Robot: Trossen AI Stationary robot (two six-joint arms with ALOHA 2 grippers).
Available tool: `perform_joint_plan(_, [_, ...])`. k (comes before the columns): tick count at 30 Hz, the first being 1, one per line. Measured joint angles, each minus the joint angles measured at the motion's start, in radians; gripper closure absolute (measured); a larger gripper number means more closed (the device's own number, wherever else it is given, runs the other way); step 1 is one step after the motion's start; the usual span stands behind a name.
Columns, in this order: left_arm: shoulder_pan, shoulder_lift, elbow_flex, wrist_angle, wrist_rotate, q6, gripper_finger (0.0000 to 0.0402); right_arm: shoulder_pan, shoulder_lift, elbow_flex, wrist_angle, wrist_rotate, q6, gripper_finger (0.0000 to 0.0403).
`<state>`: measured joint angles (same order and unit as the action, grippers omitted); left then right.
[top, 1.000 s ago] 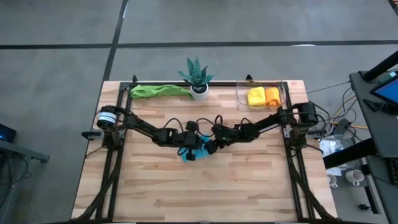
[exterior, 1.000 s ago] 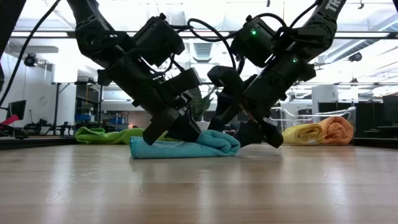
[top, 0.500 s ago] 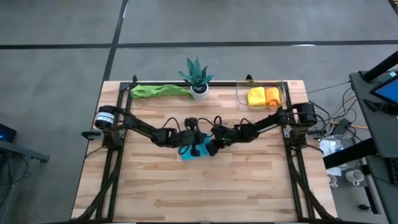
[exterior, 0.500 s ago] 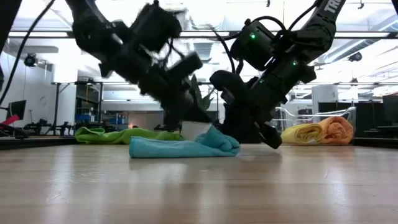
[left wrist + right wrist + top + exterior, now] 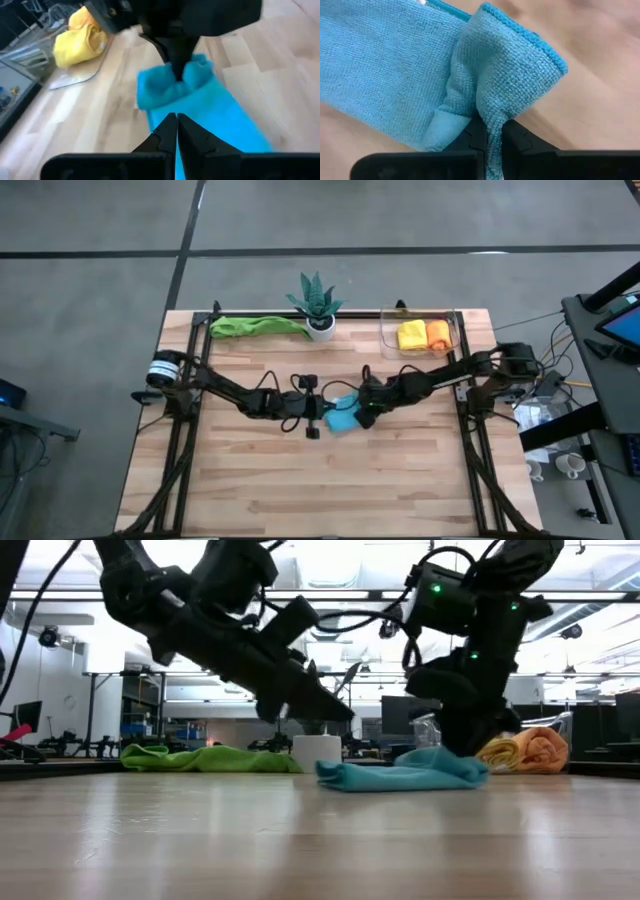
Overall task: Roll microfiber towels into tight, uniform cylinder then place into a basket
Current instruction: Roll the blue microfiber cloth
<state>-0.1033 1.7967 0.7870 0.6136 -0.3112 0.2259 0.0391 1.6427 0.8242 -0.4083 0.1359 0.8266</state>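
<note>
Pinching the blue towel (image 5: 485,90), the right pincer (image 5: 489,131) has dragged it rightward; left pincer (image 5: 176,125) closed, empty.

I see a light blue towel (image 5: 340,417) with a fine woven texture and a slightly darker stitched edge. The right gripper (image 5: 490,137) pinching it is black, and so is the left gripper (image 5: 176,131). My desk (image 5: 300,490) is pale wood in light butcher-block strips, framed by black rails. The basket (image 5: 388,340) is clear, with a yellow towel (image 5: 411,335) and an orange towel (image 5: 438,333) inside. Another towel (image 5: 255,326) is bright green. The plant (image 5: 315,297) has dark green leaves with paler edges, in a white pot (image 5: 320,329). The floor (image 5: 90,300) is grey.
</note>
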Motion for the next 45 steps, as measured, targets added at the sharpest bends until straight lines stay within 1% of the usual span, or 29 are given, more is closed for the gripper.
perform_joint_plan(3, [0.009,0.044,0.021,0.030,0.037,-0.015,0.0402,0.001,-0.021,0.000,-0.072,0.025,0.018,0.0389])
perform_joint_plan(7, [0.025,0.121,0.074,0.033,0.100,-0.063,0.0402,0.011,-0.021,0.003,-0.091,0.029,0.028,0.0389])
perform_joint_plan(14, [0.032,0.268,0.187,0.033,0.129,-0.091,0.0402,0.033,-0.015,0.049,-0.150,0.049,0.010,0.0389])
perform_joint_plan(20, [0.032,0.345,0.271,0.018,0.123,-0.113,0.0402,0.053,0.008,0.086,-0.160,0.049,0.006,0.0390])
perform_joint_plan(23, [0.033,0.353,0.299,-0.036,0.121,-0.115,0.0402,0.061,0.018,0.106,-0.187,0.050,0.005,0.0390])
perform_joint_plan(29, [0.034,0.347,0.303,-0.054,0.115,-0.129,0.0402,0.068,0.056,0.153,-0.202,0.050,-0.019,0.0390])
perform_joint_plan(32, [0.029,0.301,0.294,-0.114,0.149,-0.141,0.0402,0.068,0.070,0.164,-0.213,0.050,-0.024,0.0390])
perform_joint_plan(35, [0.025,0.235,0.288,-0.211,0.148,-0.142,0.0402,0.068,0.074,0.163,-0.213,0.050,-0.027,0.0390])
perform_joint_plan(37, [0.024,0.213,0.282,-0.228,0.144,-0.159,0.0402,0.068,0.073,0.158,-0.212,0.050,-0.027,0.0390])
perform_joint_plan(39, [0.024,0.197,0.261,-0.201,0.124,-0.209,0.0402,0.068,0.073,0.156,-0.213,0.052,-0.026,0.0390])
perform_joint_plan(42, [0.026,0.201,0.230,-0.026,0.070,-0.280,0.0402,0.070,0.072,0.155,-0.210,0.057,-0.026,0.0390])
perform_joint_plan(45, [0.036,0.256,0.221,0.127,0.055,-0.355,0.0402,0.072,0.071,0.155,-0.207,0.067,-0.025,0.0390])
